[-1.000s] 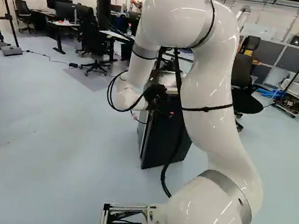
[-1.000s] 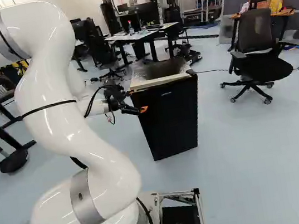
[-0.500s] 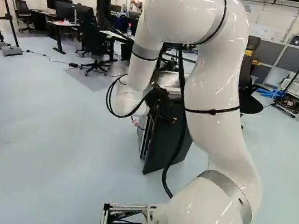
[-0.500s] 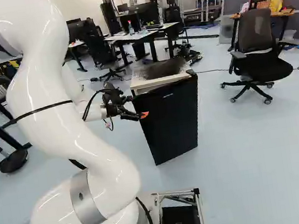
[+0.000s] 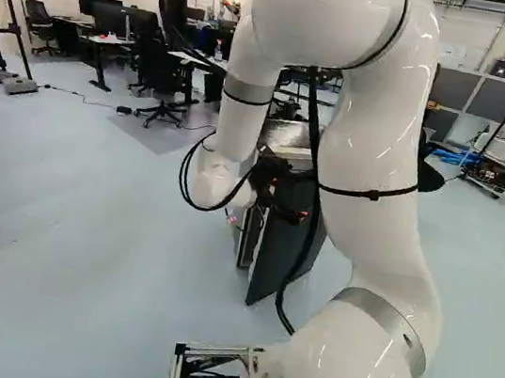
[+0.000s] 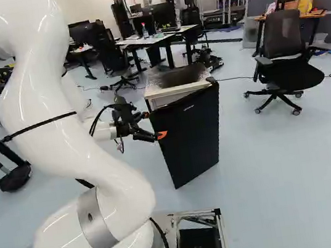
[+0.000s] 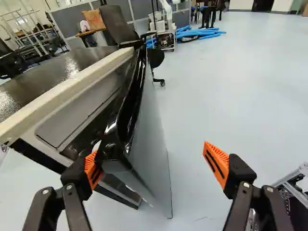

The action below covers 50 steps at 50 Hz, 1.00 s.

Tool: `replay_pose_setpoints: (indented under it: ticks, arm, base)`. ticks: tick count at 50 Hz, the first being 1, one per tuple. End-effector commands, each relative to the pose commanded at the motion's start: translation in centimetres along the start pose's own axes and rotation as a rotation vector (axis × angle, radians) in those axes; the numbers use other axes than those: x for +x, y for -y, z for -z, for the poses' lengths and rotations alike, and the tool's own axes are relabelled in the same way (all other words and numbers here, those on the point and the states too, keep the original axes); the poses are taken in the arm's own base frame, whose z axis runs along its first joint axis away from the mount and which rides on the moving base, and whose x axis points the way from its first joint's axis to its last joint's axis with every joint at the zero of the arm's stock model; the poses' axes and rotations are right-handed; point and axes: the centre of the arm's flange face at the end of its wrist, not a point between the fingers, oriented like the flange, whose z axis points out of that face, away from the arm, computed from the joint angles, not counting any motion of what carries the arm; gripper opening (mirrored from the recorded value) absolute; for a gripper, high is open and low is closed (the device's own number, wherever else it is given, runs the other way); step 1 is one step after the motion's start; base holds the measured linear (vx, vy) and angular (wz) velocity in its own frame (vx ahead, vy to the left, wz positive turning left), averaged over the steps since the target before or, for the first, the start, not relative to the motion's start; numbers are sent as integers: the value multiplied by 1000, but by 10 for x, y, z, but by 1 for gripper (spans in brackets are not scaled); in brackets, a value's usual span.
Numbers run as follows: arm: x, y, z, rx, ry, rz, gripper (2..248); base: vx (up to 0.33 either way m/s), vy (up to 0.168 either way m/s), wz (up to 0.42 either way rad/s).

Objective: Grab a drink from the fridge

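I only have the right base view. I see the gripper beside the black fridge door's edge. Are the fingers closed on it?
Observer: No, the wrist view shows the gripper wide open.

Operator: Where are the fingers against the door?

Observer: One finger is at the inner side of the door, near its free edge; the other stands off its outer face. I can't tell whether the inner one touches.

Operator: Is there a gap behind the door?

Observer: Yes, the left base view shows one between it and the fridge body.
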Motion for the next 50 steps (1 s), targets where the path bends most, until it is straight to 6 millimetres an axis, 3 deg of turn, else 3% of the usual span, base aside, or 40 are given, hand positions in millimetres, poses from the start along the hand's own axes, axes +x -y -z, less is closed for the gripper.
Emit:
replay_pose_setpoints:
  ticks: [50]
  arm:
    - [17,-81,-3,-203,-132,25,247]
  base:
    - [0,0,0]
